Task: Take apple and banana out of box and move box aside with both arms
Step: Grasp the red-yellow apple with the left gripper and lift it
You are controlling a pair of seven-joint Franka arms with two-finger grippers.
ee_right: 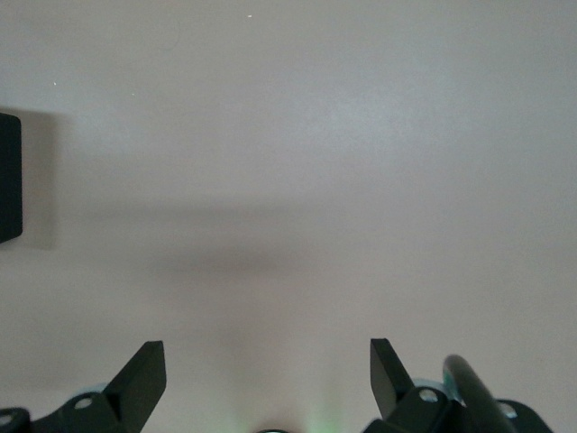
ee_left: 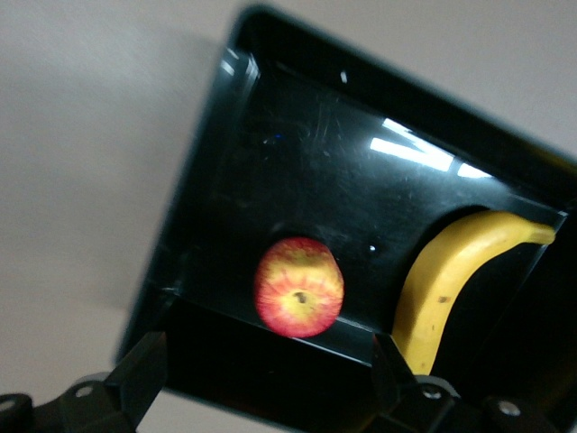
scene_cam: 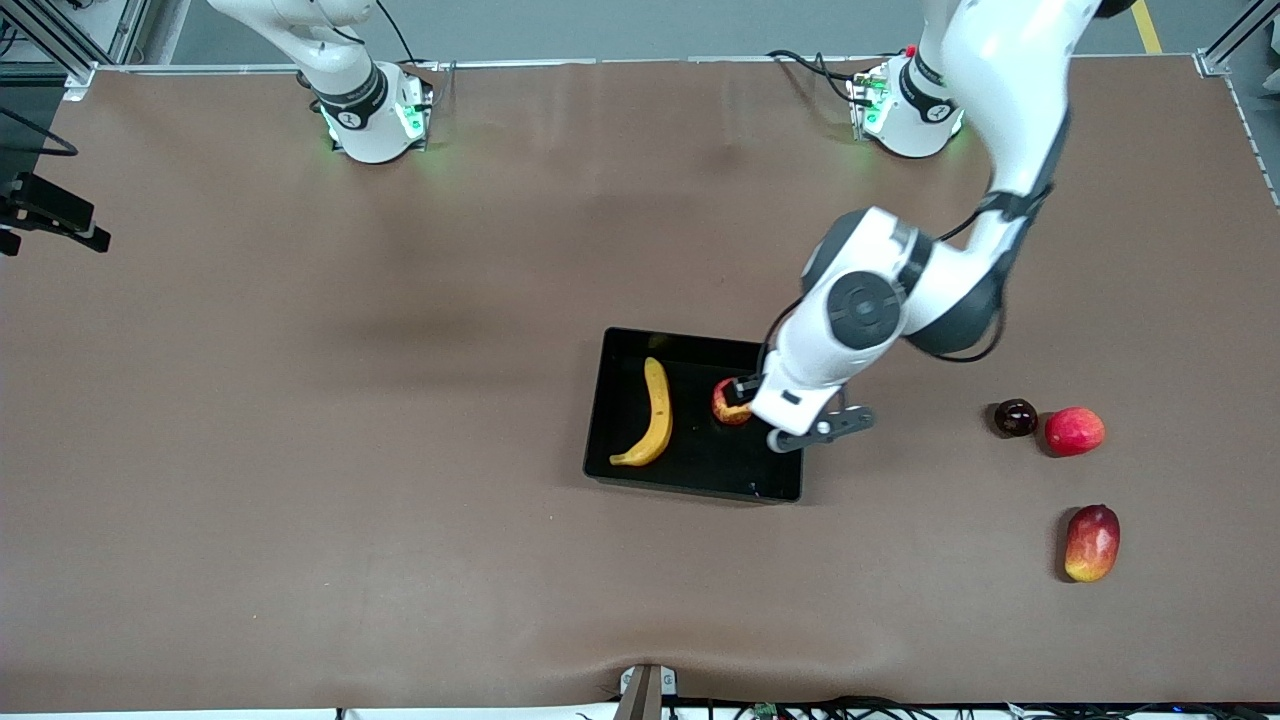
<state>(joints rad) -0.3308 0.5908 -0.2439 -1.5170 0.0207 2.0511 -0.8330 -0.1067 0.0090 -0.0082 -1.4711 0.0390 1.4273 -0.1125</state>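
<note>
The black tray (scene_cam: 700,465) lies mid-table. The yellow banana (scene_cam: 655,412) lies in it toward the right arm's end. The red-yellow apple (scene_cam: 728,405) rests on the tray floor toward the left arm's end. My left gripper (scene_cam: 742,392) hangs over the tray just beside the apple, open and empty. In the left wrist view its fingers (ee_left: 144,365) stand wide apart with the apple (ee_left: 298,287), the banana (ee_left: 442,289) and the tray (ee_left: 297,153) below. My right gripper (ee_right: 268,370) is open and empty over bare table, and is at the edge of the front view.
A dark purple round fruit (scene_cam: 1015,417), a plain red fruit (scene_cam: 1074,431) and a red-yellow mango (scene_cam: 1091,542) lie toward the left arm's end of the table. My right gripper (scene_cam: 50,215) sticks in at the right arm's end. A black object (ee_right: 7,176) edges the right wrist view.
</note>
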